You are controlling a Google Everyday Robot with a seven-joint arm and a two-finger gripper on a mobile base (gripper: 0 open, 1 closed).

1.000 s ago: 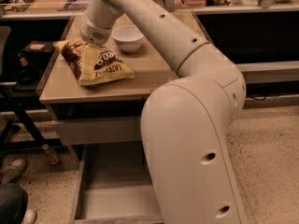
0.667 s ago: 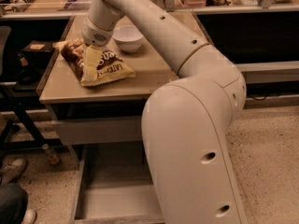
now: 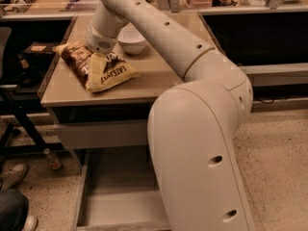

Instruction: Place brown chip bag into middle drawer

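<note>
The brown chip bag point(image 3: 103, 71) lies on the cabinet top, left of centre, its dark brown part to the left and its cream-yellow end toward the front. My gripper point(image 3: 95, 55) is down on the bag's middle, under the arm's wrist, which hides it. The middle drawer point(image 3: 115, 198) is pulled out below the cabinet front, a grey flat floor with low sides and nothing in it. The arm's large lower body covers the drawer's right part.
A white bowl point(image 3: 132, 38) stands just behind and to the right of the bag. A closed grey drawer front point(image 3: 101, 134) sits above the open drawer. A chair base point(image 3: 19, 124) and a person's shoe point(image 3: 12, 174) are at the left.
The wrist has dipped slightly lower onto the bag. The bag lies in the same place and the drawer stays open.
</note>
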